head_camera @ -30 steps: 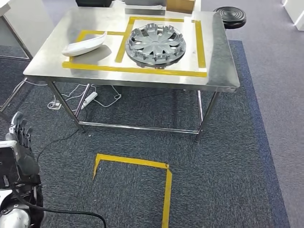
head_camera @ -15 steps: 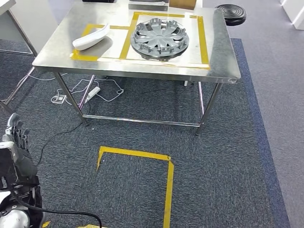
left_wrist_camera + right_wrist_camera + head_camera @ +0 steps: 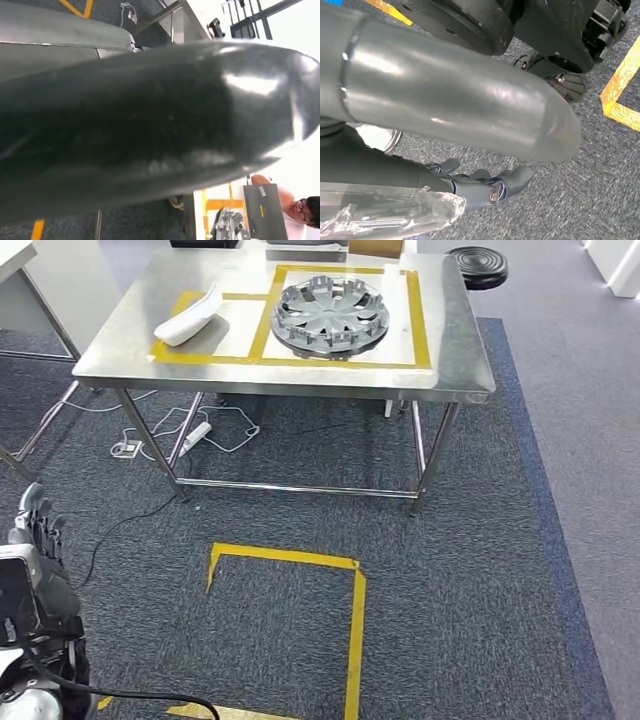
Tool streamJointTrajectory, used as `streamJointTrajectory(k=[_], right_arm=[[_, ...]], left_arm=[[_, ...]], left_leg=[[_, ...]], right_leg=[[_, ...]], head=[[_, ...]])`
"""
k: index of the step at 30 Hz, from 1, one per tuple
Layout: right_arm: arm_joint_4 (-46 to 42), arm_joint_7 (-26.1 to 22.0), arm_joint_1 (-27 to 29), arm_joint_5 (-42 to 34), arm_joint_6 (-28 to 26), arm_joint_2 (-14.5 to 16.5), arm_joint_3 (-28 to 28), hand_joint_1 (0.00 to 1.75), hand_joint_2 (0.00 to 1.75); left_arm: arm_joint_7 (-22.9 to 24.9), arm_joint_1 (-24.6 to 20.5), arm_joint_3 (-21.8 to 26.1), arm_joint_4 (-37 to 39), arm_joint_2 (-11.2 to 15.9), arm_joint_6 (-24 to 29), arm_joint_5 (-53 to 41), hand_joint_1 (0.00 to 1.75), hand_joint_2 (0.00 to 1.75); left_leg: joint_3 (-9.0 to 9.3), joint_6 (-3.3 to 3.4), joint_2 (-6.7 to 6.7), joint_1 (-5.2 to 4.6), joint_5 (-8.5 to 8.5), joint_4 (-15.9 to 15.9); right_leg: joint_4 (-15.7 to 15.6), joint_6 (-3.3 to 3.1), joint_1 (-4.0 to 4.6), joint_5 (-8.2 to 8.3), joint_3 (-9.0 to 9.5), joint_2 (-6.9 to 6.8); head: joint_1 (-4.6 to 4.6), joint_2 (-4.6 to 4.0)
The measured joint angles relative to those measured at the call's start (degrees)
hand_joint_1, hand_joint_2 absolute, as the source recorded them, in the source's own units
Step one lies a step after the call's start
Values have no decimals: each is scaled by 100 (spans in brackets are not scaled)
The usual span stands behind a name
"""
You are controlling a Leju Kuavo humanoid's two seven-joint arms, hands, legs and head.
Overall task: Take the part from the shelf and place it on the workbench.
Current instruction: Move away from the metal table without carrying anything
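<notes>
A hubcap and a white shell lie in taped frames on the workbench, so placing looks done. The left hand and right hand hang empty, fingers loosely extended, well apart from the workbench.

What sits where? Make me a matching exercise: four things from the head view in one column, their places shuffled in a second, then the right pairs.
Things:
1. grey spoked plastic hubcap
2. white curved plastic part
3. black round stool
4. white power strip

Places:
A. on the carpet under the steel table
B. in the smaller yellow-taped box on the table
C. on the floor beyond the table's far right corner
D. in the larger yellow-taped box on the table

Pairs: 1-D, 2-B, 3-C, 4-A.
</notes>
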Motion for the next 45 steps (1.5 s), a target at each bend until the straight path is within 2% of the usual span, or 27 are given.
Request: streamJointTrajectory(k=[1,4,5,7,9,10,11,12,14,16,20,22,24,25,26,27,29,31,33,35,37,39,40,41,42,43,45], right_arm=[[-1,-13,-1,1,-4,-1,1,0,0],[0,-44,6,-1,14,-1,3,0,0],[1,-47,11,-3,39,-1,3,0,0],[1,-50,16,-9,110,-1,2,0,0],[1,-56,20,-15,181,-1,2,0,0],[1,-61,25,-19,207,-1,2,0,0],[1,-67,32,-24,223,-1,2,0,0],[1,-72,37,-33,232,-1,2,0,0],[1,-77,32,-69,246,-1,2,0,0],[2,-85,11,-97,271,-1,2,0,0],[1,-79,12,-99,307,-4,0,0,0],[1,-69,13,-99,315,-5,-2,0,0],[2,-61,17,-100,320,-5,-2,0,0],[2,-56,25,-101,322,-5,-2,0,0],[2,-49,33,-101,323,-5,-2,0,0],[2,-41,40,-102,323,-5,-2,0,0],[3,-32,43,-102,323,-4,-2,0,0],[3,-29,31,-102,322,-3,-2,0,0],[2,-26,22,-102,319,-4,-3,0,0],[1,-21,35,-102,317,-8,-3,0,0],[1,-10,46,-102,316,-12,-2,0,0],[1,-3,38,-102,317,-14,-2,0,0],[1,-3,34,-102,317,-14,-1,0,0],[1,-2,38,-102,318,-14,-1,0,0],[1,-1,45,-101,319,-14,-1,0,0],[1,1,51,-101,318,-14,-2,0,0],[1,2,48,-101,317,-14,-4,0,0]], left_arm=[[4,0,0,-1,-1,-1,-1,0,0],[15,6,3,-2,-2,-1,-3,0,0],[15,7,4,-2,-6,-1,-3,0,0],[15,5,3,-2,-14,-2,-3,0,0],[15,6,3,-2,-15,-4,-2,0,0],[15,7,3,-1,-15,-6,-2,0,0],[15,7,3,-1,-15,-9,-1,0,0],[15,7,3,-1,-15,-11,1,0,0],[15,6,3,-1,-16,-16,4,0,0],[15,5,3,-2,-16,-19,9,0,0],[16,3,1,-2,-16,-32,28,0,0],[19,3,0,-1,-16,-34,45,0,0],[29,7,-2,1,-20,-34,74,0,0],[37,10,-3,2,-21,-33,94,0,0],[43,10,-3,3,-22,-33,114,0,0],[47,10,-2,3,-24,-32,133,0,0],[52,9,-2,3,-28,-32,159,0,0],[60,8,-3,3,-36,-32,169,0,0],[101,19,-1,5,-46,-36,170,0,0],[195,21,9,20,-54,-78,169,0,0],[325,19,49,99,-76,-187,172,0,0],[401,39,150,262,-108,-293,168,0,0],[406,49,210,351,-123,-321,158,0,0],[399,55,273,442,-139,-345,147,0,0],[392,56,317,512,-153,-360,138,0,0],[385,57,352,567,-168,-372,130,0,0],[438,54,408,631,-199,-429,112,0,0]], left_leg=[[78,39,-13,-1,-10,-150],[17,234,-34,-18,-41,-181],[-1,278,-32,-16,-19,-184],[-35,342,-24,-11,20,-191],[-80,379,-5,-26,49,-188],[-98,390,8,-36,61,-187],[-109,395,22,-45,71,-186],[-113,394,34,-53,80,-186],[-108,374,65,-68,97,-186],[-109,328,101,-82,120,-186],[-124,196,154,-73,128,-195],[-270,143,110,-71,-152,155],[-581,119,67,-73,-580,919],[-714,115,59,-75,-705,1246],[-766,116,55,-76,-718,1399],[-708,123,50,-76,-617,1320],[-329,150,-31,-71,-231,628],[-1,186,-237,-47,-29,-38],[47,228,-339,-45,-34,-214],[30,287,-256,-44,-2,-229],[28,351,-159,-25,23,-252],[14,385,-48,-24,31,-253],[5,389,13,-25,33,-252],[-1,388,76,-25,35,-251],[-5,385,130,-22,38,-249],[-4,376,179,-17,40,-247],[5,328,259,-21,38,-237]], right_leg=[[57,36,7,-14,-44,7],[144,118,-4,-27,-116,18],[226,147,-12,-92,-166,17],[734,197,-21,-417,-398,18],[1505,226,-23,-789,-732,17],[1738,227,-23,-857,-826,17],[1781,219,-22,-825,-828,16],[1562,199,-20,-679,-697,10],[730,147,-1,-327,-238,-67],[163,106,31,-161,35,-128],[81,2,41,-82,22,-38],[43,-69,19,-5,21,12],[43,-105,21,39,-36,70],[45,-108,24,54,-59,105],[47,-105,25,67,-77,145],[51,-96,25,78,-89,189],[66,-74,24,91,-101,285],[112,-34,39,98,-153,373],[141,27,36,125,-232,450],[158,89,15,132,-301,467],[415,152,10,-46,-441,297],[1094,212,-8,-421,-743,115],[1456,236,-21,-582,-904,90],[1693,254,-34,-654,-999,78],[1720,267,-46,-618,-990,69],[1497,273,-56,-475,-851,49],[695,277,-54,-150,-393,-104]], head=[[-5,0],[1,0],[10,0],[29,0],[37,0],[37,0],[37,0],[36,0],[36,0],[33,0],[26,0],[19,0],[17,0],[19,0],[18,0],[18,0],[17,0],[23,0],[28,0],[26,0],[66,0],[108,0],[110,0],[110,0],[110,0],[110,0],[116,0]])
